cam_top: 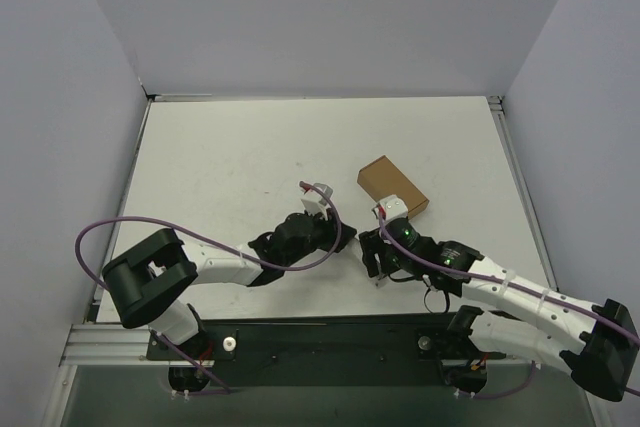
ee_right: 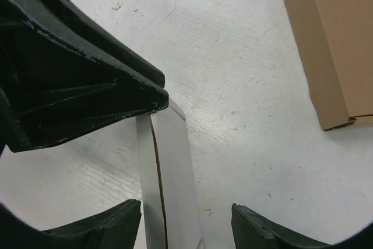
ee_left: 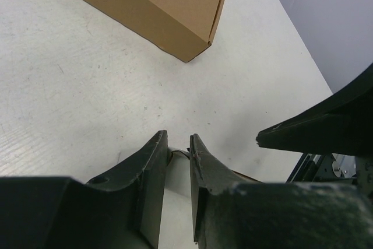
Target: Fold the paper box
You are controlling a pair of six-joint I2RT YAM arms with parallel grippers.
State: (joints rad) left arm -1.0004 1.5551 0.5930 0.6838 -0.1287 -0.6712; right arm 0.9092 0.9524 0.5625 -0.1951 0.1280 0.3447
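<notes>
Pale grey walls enclose a white surface (cam_top: 220,157), where a closed brown cardboard box (cam_top: 392,187) lies well apart at 2 o'clock in the right wrist view. The paper box (ee_right: 172,167), a narrow white-grey strip here, runs 12 to 6 o'clock between the spread, empty fingers of the right hand (ee_right: 185,207). Its far end is pinched by the nearly closed left hand (ee_left: 178,139) at 10 o'clock, so both are equally near.
</notes>
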